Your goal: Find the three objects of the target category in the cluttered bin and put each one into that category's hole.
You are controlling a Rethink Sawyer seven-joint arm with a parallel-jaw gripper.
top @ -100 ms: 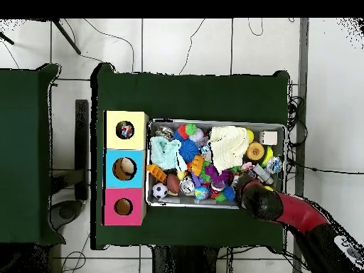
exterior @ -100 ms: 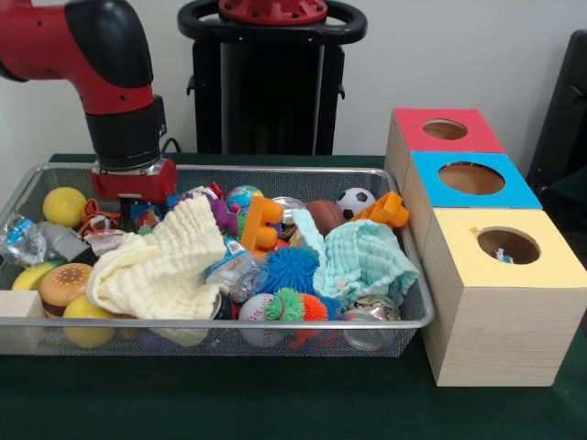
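The arm (exterior @ -100 ms: 110, 82) reaches down into the far left part of the wire bin (exterior @ -100 ms: 220, 323), its gripper (exterior @ -100 ms: 134, 197) sunk among the toys just behind the cream cloth (exterior @ -100 ms: 163, 266); the fingers are buried in the clutter in the front view and hidden under the wrist in the overhead view, so I cannot tell whether the jaws are released, clenched or holding something. Which category is wanted is not stated, so the target things cannot be named with certainty; the balls are one likely group, with a yellow ball (exterior @ -100 ms: 64, 206) at the far left corner, a small soccer ball (exterior @ -100 ms: 355, 200) at the far right and a baseball (exterior @ -100 ms: 256, 307) against the near wall. The cream cloth and a mint cloth (exterior @ -100 ms: 362, 261) lie spread over the middle of the bin and probably cover further toys, which would explain why the gripper works at the cloth's edge instead of from above it. To the right of the bin stand three wooden boxes in a row, red-topped box (exterior @ -100 ms: 447, 130) farthest, blue-topped box (exterior @ -100 ms: 470, 180) in the middle, yellow-topped box (exterior @ -100 ms: 507, 247) nearest, each with a round hole facing up so a toy can be dropped in; something small already shows inside the yellow one
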